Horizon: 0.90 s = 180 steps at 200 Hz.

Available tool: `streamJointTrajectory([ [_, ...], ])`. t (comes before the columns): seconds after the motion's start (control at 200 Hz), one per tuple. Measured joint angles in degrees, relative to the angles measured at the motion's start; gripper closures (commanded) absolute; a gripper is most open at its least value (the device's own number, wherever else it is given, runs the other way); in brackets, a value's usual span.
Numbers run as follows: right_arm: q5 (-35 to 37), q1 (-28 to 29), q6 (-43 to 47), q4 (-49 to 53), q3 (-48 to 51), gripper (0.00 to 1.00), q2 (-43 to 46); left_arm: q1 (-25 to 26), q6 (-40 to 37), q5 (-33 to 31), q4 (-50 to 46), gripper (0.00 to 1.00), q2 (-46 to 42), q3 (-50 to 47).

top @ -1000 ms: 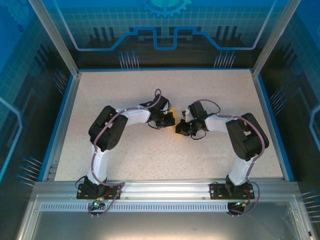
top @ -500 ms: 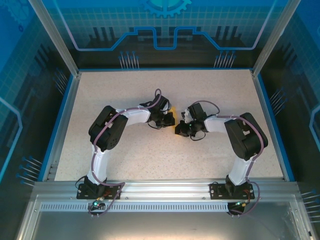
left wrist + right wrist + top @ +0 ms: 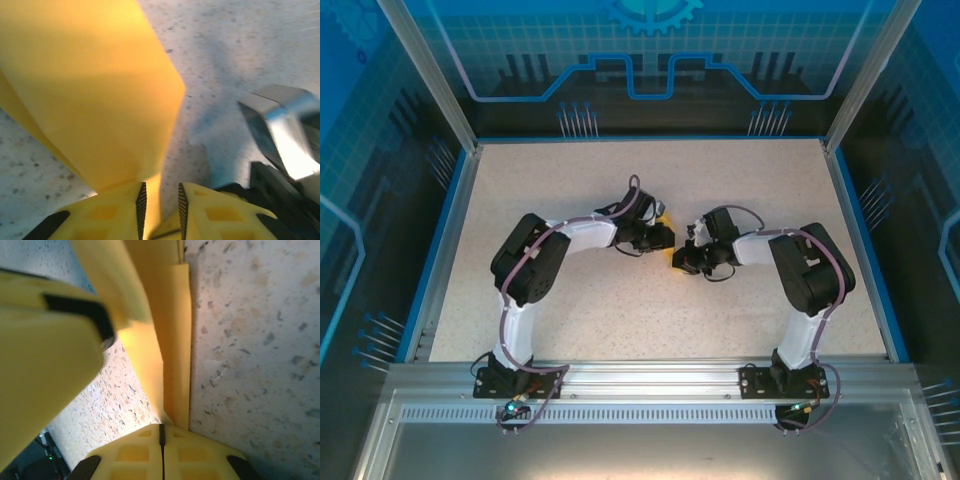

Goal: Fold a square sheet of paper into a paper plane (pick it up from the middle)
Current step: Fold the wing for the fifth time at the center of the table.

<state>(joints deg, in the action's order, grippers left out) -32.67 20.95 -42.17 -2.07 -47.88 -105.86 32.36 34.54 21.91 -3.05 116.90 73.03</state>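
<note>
Wrist views make plain what overhead blurs: left claw (image 3: 160,204) open around the paper and right claw (image 3: 161,432) clamped on it just ahead, now nearer together.

The folded orange-yellow paper sheet (image 3: 90,90) sits between the left gripper (image 3: 160,197) fingertips, extending ahead of them over the speckled beige tabletop (image 3: 240,40). The right gripper (image 3: 161,432), just right of it, pinches the same sheet.

I see a speckled beige tabletop (image 3: 650,310) edged in blue. Blue panels (image 3: 740,60) with a gear print wall the far side, and an aluminium rail (image 3: 650,378) lines the near edge.
</note>
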Motion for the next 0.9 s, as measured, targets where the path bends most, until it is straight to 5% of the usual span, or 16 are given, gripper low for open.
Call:
streamJointTrajectory([
  [0.29, -3.43, -1.16, -2.49, 0.11, -0.68, 0.99, -1.44, 0.02, 1.64, 3.54, 7.96, 0.86, -1.55, -6.91],
  [0.9, -4.11, -1.57, -2.21, 6.08, -3.89, 0.99, -2.78, 0.07, 0.83, 1.49, 5.88, 0.87, 1.46, -4.74],
])
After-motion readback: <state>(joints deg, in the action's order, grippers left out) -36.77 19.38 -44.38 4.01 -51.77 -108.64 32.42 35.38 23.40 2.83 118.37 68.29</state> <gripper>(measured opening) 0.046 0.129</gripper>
